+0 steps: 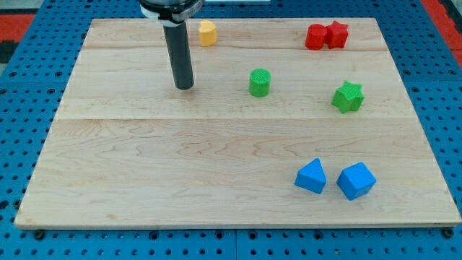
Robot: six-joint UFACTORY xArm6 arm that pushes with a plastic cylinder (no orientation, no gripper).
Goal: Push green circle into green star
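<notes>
On pale wooden bench [144, 166], dark rod ending at my tip [185, 87], well left of green circle [260, 82]. No hand fitted, so nothing spread or pinching. Green star [348, 97] right of circle, apart. Two blue blocks [336, 178] side by side toward view's bottom right. Two red blocks [326, 35] touching at top right. Yellow block [207, 33] near top, just right of rod.
</notes>
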